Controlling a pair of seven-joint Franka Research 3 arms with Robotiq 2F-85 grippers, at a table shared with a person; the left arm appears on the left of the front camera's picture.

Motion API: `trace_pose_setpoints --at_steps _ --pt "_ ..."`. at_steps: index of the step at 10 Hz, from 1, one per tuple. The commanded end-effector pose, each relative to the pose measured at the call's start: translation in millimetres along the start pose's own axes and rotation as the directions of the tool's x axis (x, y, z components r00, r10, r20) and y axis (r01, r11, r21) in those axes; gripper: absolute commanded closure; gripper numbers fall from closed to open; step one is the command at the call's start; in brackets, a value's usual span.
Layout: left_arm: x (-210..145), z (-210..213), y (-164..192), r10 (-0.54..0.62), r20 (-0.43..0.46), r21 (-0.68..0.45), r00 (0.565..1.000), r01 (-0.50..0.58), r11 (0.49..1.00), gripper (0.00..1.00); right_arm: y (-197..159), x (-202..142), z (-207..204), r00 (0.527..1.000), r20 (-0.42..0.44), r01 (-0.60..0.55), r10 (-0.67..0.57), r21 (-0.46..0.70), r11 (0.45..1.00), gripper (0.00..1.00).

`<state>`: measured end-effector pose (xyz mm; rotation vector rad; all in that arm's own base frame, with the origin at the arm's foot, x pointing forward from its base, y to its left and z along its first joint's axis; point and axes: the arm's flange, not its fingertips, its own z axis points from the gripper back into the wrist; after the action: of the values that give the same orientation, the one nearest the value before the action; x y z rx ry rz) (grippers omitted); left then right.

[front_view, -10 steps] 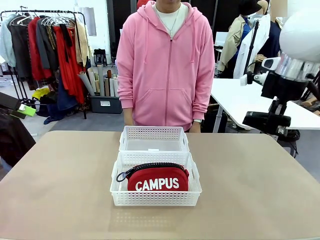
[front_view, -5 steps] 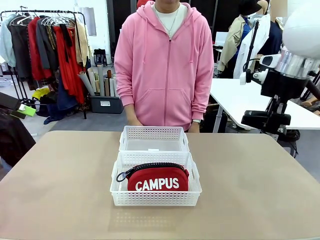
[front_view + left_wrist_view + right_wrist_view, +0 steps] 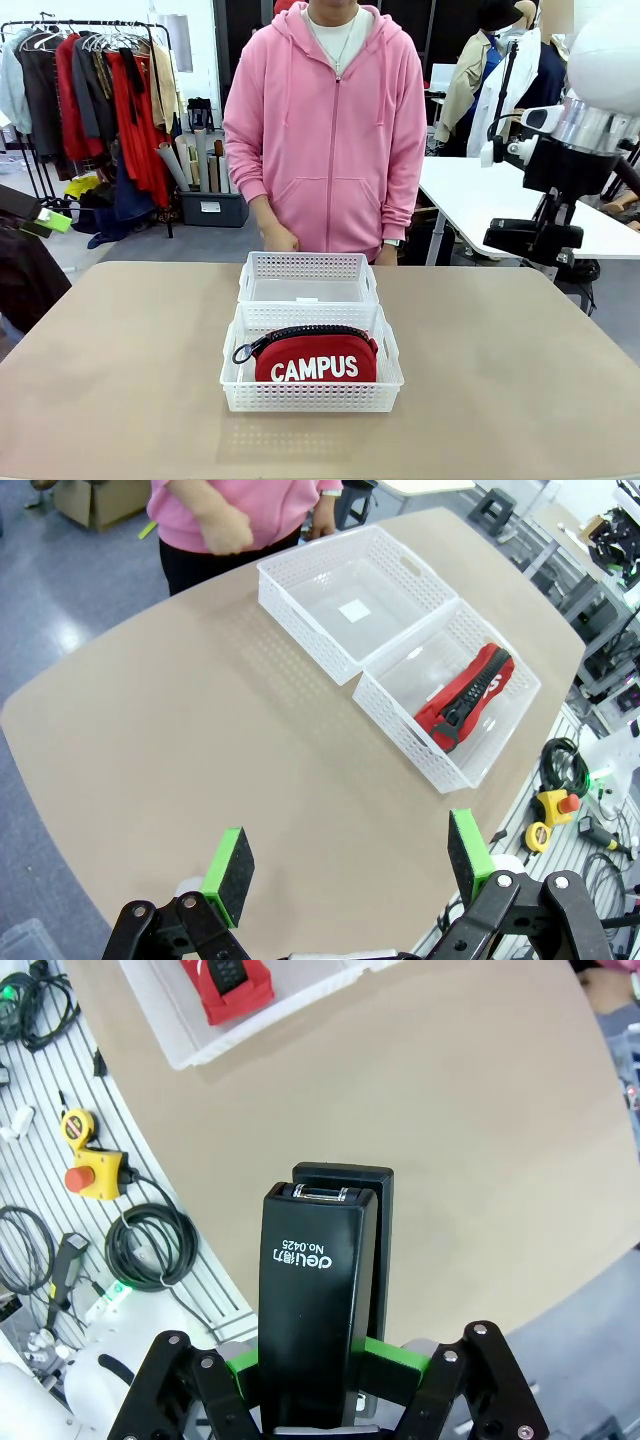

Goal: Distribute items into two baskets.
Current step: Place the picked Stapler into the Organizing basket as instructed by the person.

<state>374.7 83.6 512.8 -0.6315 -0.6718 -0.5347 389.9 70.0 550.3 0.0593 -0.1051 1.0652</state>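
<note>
Above the table edge, right tool clamps the stapler; left tool gapes.

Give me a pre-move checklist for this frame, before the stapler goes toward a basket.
1. Grip on the stapler: ok. The right fingers are shut on it, high off the table's right side.
2. Target free: ok. The far basket holds nothing.
3. Other item placed: ok. The red pouch lies in the near basket.
4. Person out of the drop zone: ok, but close. A hand hangs just behind the far basket's rim, not over it.
5. Left fingers out of the way: ok. They are open, hold nothing and are high above the table.
</note>
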Motion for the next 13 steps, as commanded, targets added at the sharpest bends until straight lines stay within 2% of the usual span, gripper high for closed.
trace_pose_setpoints --at_steps 1,13 --pt "-0.2 0.3 -0.1 -0.002 0.016 -0.01 1.0 0.002 1.0 0.0 2.7 -0.2 0.8 1.0 -0.003 0.015 -0.015 -0.016 1.0 1.0" --pt "-0.2 0.3 -0.1 -0.002 0.016 -0.01 1.0 0.002 1.0 0.0 2.7 -0.2 0.8 1.0 -0.003 0.015 -0.015 -0.016 1.0 1.0"
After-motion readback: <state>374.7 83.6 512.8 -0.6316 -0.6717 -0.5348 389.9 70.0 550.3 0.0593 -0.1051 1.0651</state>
